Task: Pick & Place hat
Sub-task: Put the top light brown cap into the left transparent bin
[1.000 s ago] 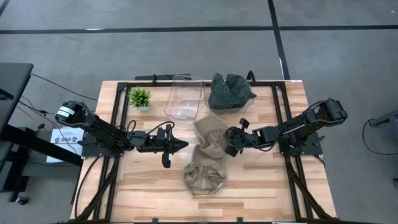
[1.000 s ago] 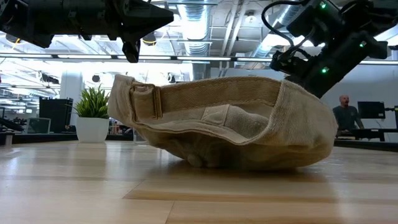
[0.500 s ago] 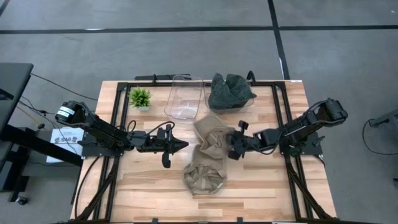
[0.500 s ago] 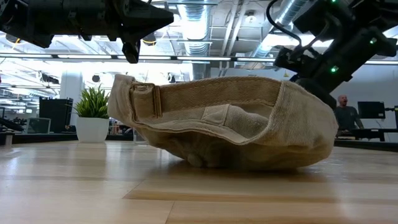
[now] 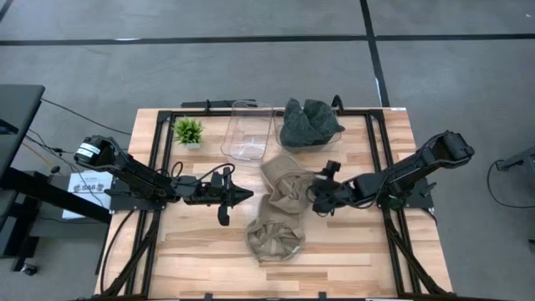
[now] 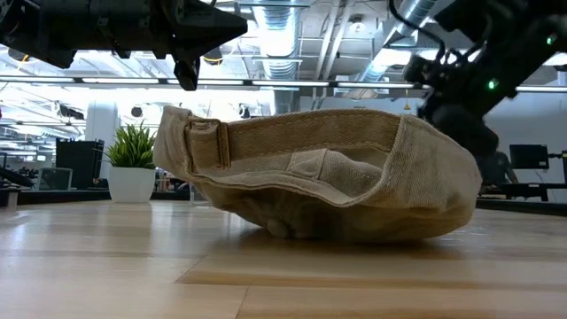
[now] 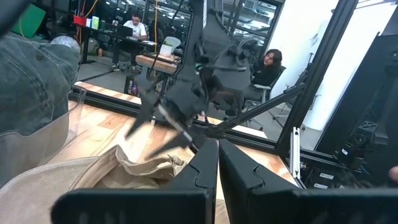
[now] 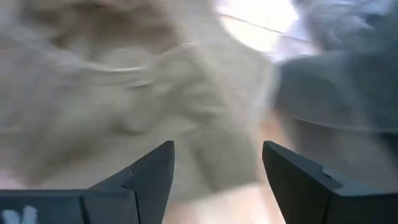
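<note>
High view: I count two tan hats (image 5: 282, 186) at table centre, one dark hat (image 5: 309, 122) in a clear bin, one empty bin (image 5: 248, 130), one plant (image 5: 188, 131). Right gripper (image 5: 321, 199) hovers by the farther tan hat.

Low view: nearer tan hat (image 6: 328, 177) lies upturned.

Left wrist: my left gripper (image 7: 217, 163) is closed, empty.

Right wrist: fingers (image 8: 152, 177) spread, gripping nothing, tan fabric ahead.

left gripper (image 7: 217, 163): 2 dark fingers pressed together, hovering over tan hat (image 7: 81, 177) | right gripper (image 7: 163, 118): farther off, blurred, jaws spread above the hat's far edge | grey-green hat (image 7: 31, 78): in clear bin (image 7: 73, 118) at one side | background: 2 seated people, desks, black frame posts
</note>
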